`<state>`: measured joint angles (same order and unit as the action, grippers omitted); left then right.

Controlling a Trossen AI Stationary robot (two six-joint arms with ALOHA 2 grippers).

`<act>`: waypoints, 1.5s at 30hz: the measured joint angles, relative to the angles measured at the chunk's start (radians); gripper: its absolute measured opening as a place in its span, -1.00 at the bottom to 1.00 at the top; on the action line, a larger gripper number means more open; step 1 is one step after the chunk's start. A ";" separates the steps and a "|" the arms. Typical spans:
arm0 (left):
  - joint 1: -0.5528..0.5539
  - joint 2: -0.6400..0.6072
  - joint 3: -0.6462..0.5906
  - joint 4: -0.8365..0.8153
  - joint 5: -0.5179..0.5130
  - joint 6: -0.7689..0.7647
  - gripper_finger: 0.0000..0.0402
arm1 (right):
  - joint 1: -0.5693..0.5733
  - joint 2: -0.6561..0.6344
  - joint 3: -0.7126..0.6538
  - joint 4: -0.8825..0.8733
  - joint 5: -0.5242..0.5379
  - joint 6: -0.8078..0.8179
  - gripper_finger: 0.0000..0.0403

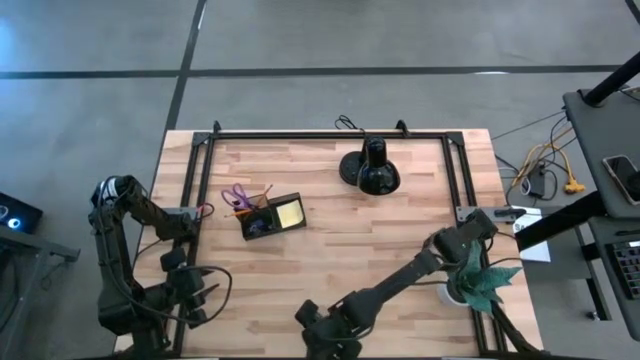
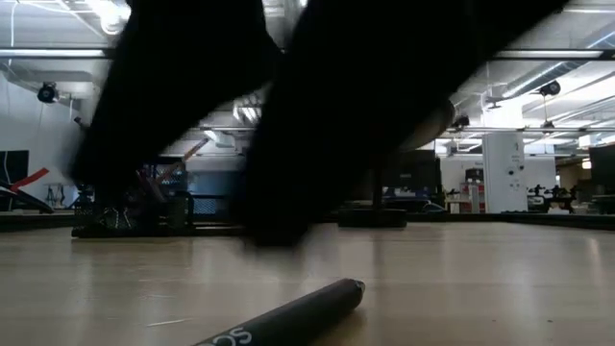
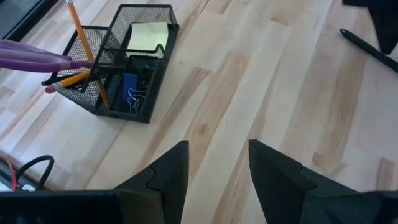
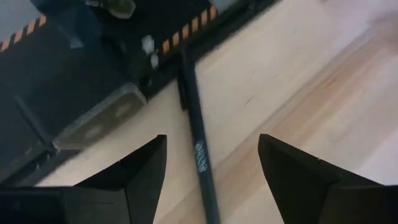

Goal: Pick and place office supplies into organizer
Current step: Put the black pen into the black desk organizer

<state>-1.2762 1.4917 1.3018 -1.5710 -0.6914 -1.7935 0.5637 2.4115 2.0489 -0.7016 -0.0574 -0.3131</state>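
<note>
Mesh organizer part-filled; right gripper over a black pen, jaws apart.

The organizer (image 3: 121, 59), a black wire-mesh box, stands ahead of the left gripper (image 3: 217, 165), well apart from it. Its compartments hold a yellow sticky-note pad (image 3: 148, 37), purple-handled scissors (image 3: 34, 56), orange pencils (image 3: 78, 28), a blue item (image 3: 129, 84) and paper clips (image 3: 134, 98). The left gripper hangs above bare table (image 3: 261, 81), fingers apart, holding nothing. The right gripper (image 4: 211, 165), at the table's near edge, is spread wide with a black pen (image 4: 200, 152) lying on the wood between and beneath its fingers; whether they touch it cannot be told. In the low view the pen (image 2: 288, 315) lies flat on the table.
</note>
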 joint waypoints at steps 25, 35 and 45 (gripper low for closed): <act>0.000 0.000 0.000 0.010 0.005 -0.002 -0.26 | 0.003 0.106 -0.004 -0.020 0.009 -0.031 -0.87; 0.000 0.000 0.000 0.010 0.017 -0.001 -0.26 | -0.118 0.101 0.010 0.128 0.077 0.329 -0.93; 0.000 0.000 0.007 0.016 0.068 -0.007 -0.26 | -0.356 -0.009 0.024 0.582 0.409 0.554 -0.93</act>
<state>-1.2760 1.4914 1.3089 -1.5554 -0.6239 -1.8008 0.2073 2.4024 2.0734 -0.1195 0.3513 0.2406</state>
